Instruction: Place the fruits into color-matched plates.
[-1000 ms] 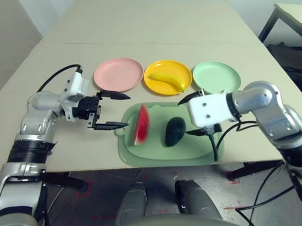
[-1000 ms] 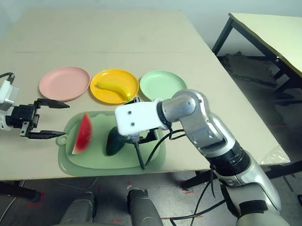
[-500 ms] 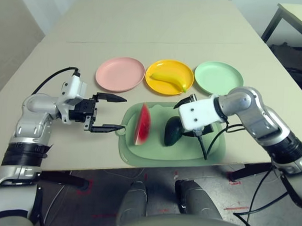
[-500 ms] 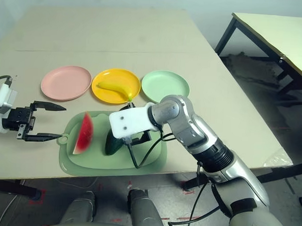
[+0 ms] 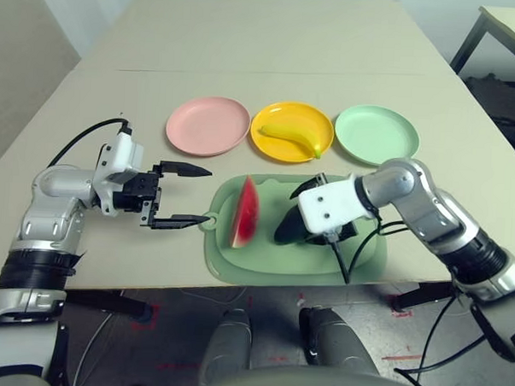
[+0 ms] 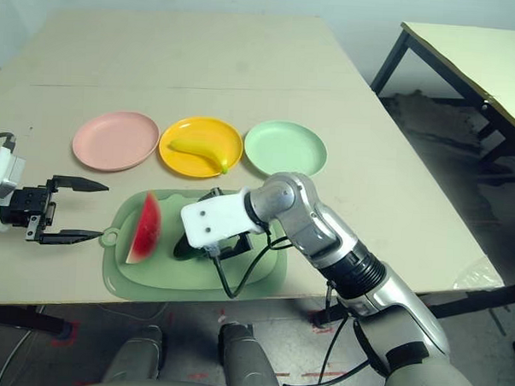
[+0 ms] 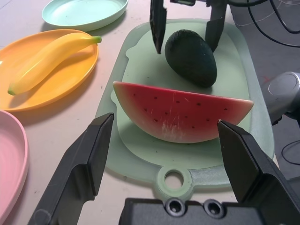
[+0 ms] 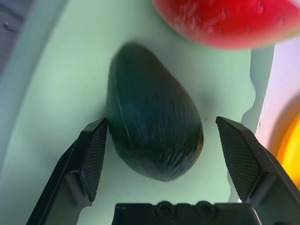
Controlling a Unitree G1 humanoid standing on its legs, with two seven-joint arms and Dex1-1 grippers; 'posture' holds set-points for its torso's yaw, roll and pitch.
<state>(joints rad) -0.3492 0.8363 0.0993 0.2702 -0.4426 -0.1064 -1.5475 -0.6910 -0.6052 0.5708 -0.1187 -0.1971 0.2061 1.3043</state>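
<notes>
Pale matte desk (image 5: 247, 39), smooth, one seam across. Far row of three round shallow plastic plates: pink plate (image 5: 207, 125) bare; yellow plate (image 5: 292, 131) holding curved glossy yellow banana (image 5: 290, 136); mint plate (image 5: 375, 134) bare.

Nearer, on rounded-rectangle green mat (image 5: 263, 262) with tab and round hole at one end: watermelon wedge (image 5: 245, 212), red flesh dotted with dark seeds, thin green rind, standing on its curved edge; beside it dark green avocado (image 8: 152, 129), pear-shaped, finely pebbled skin, lying on its side.

Right gripper (image 8: 166, 159) lowered over avocado, black ridged fingers (image 8: 91, 154) spread wide on either side of the fruit's broad end; one finger just at the skin, other apart from it. Contact uncertain. Avocado resting on mat, not lifted.

Left gripper (image 5: 179, 195) over bare desk just beside mat's tab end, pointing toward watermelon, tapered black fingers (image 5: 186, 168) spread, nothing between them.
</notes>
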